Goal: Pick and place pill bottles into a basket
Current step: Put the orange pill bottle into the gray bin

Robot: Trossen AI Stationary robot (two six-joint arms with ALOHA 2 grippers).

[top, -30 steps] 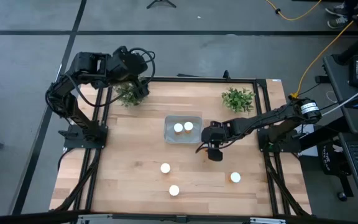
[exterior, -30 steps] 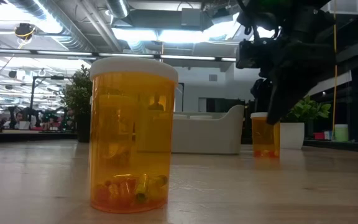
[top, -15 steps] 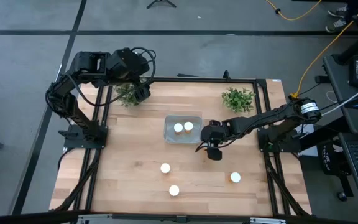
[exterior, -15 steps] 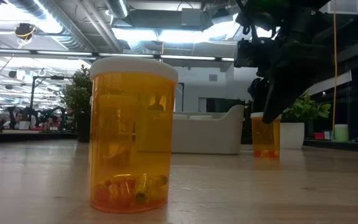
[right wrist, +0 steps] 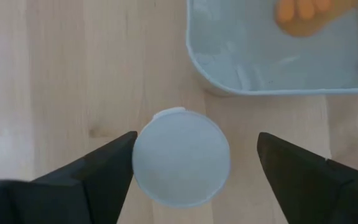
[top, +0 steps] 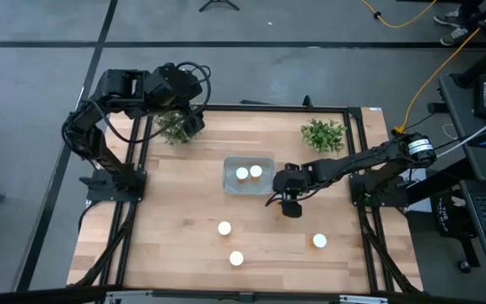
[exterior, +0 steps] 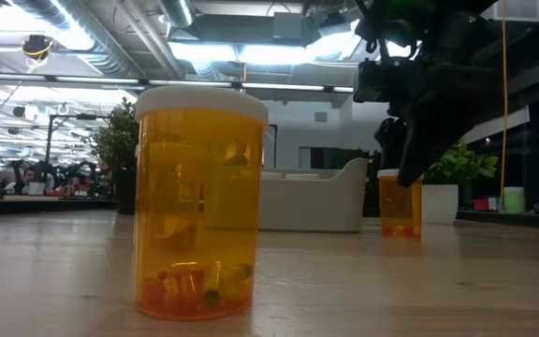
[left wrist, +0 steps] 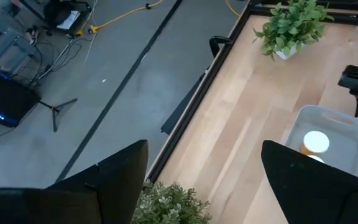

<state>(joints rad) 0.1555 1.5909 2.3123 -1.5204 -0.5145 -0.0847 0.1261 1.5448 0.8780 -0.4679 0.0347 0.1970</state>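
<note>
1. Our right gripper (right wrist: 182,171) hangs over one pill bottle (right wrist: 181,158) standing upright just beside the basket (right wrist: 278,56). Its two fingers (right wrist: 98,171) stand wide, one on either side of the white cap, with a gap on the right side only. It holds nothing.
2. Our left gripper (left wrist: 204,180) waits well away from the basket, above a potted plant (top: 175,127) at the table's far corner, fingers apart and empty.
3. Two bottles (top: 248,173) already stand in the basket. Beyond the one under our claw, three more (top: 224,228) stand on the table on the side of the basket away from the plants, apart from one another.
4. What could go wrong, as we judge it:
   - The bottle stands very near the basket wall, so a finger descending on that side could strike the rim and shove the basket.
   - If one pad touches before the other, the bottle may tip or skid on the smooth wood.
   - A grip on the cap alone could slip.
5. The table (top: 175,219) is pale wooden planking in a dark metal frame, with a second plant (top: 322,133) near the right arm. Around it we see grey floor and a yellow cable (top: 429,76); the low view shows an open office.
</note>
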